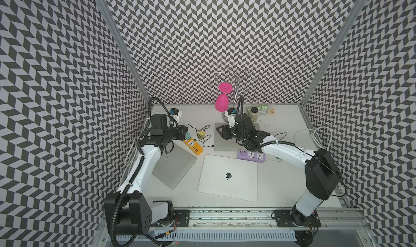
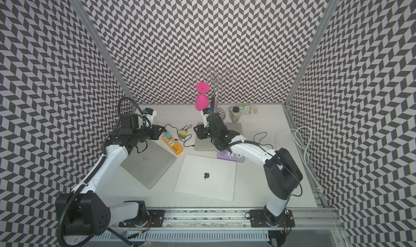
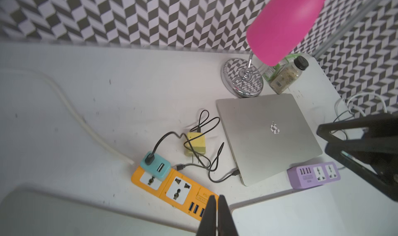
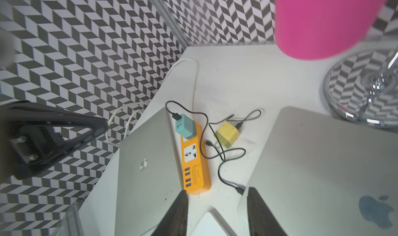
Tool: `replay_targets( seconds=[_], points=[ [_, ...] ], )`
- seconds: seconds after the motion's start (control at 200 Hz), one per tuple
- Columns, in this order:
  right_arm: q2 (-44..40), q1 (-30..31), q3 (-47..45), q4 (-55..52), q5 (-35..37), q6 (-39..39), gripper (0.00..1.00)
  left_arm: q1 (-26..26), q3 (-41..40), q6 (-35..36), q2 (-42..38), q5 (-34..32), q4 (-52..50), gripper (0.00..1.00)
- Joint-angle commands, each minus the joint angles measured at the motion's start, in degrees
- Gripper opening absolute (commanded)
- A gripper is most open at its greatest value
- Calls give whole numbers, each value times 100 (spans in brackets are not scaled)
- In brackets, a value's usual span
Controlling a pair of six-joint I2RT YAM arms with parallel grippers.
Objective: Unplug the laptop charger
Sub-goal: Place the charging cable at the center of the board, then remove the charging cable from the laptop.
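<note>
Up close on the white surface (image 1: 283, 180) lies the near laptop (image 1: 227, 178), lid shut. Beside it, under the left arm, lies the left laptop (image 1: 174, 167). A bit farther back sit two strips, the purple strip (image 1: 251, 156) and the orange strip (image 1: 193, 146). The teal charger (image 1: 187, 135) is plugged into the far end of the orange strip. That is the thing to pull out, I think. The left gripper (image 3: 215, 197) hangs over the orange strip, its jaws pressed together, holding nothing. It is near the teal charger but not touching it.

Just past the orange strip lies the yellow charger (image 1: 201, 134), on its side, not plugged in. Black cable (image 3: 235, 172) loops around both chargers in a tangle, and one end is stuck in the side of the far laptop (image 1: 221, 144). The right gripper (image 4: 216, 190) hangs above that laptop, about half open, with nothing in it. At the very back, a pink glass (image 1: 221, 101) hangs upside down, with a jar (image 1: 254, 113) close by.

The teal charger looks small, hard, light and smooth, so it could slip. Best to grab its two flat sides and pull straight up. The cable is soft, so do not tug that. The orange strip may lift with it, so the other gripper may need to hold it down.
</note>
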Motion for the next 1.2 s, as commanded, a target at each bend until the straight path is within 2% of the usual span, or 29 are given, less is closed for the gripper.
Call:
replay_targets(
  seconds=[0.0, 0.065, 0.17, 0.315, 0.466, 0.641, 0.911, 1.197],
  points=[
    [-153, -289, -181, 387, -820, 731, 43, -129, 109, 1253, 5, 442, 270, 11],
    [-46, -452, -194, 338, -1240, 902, 43, -330, 160, 1948, 80, 598, 178, 14],
    [178, -623, -129, 200, -1700, 1173, 41, -725, 283, 3169, 284, 486, -205, 18],
    [367, -707, -202, 373, -2102, 1495, 40, -981, 433, 4234, 630, 214, -606, 22],
    [600, -799, -312, 766, -2575, 1859, 39, -1018, 443, 5552, 880, 688, -1065, 33],
    [750, -909, -542, 1243, -2940, 2241, 36, -1096, 547, 5941, 1393, 630, -1044, 34],
    [1001, -916, -766, 1718, -3126, 2605, 32, -1644, 777, 6060, 2214, -515, -705, 34],
    [1274, -932, -739, 1817, -3205, 2730, 25, -1923, 1397, 6062, 3141, -1098, -922, 32]
  ],
)
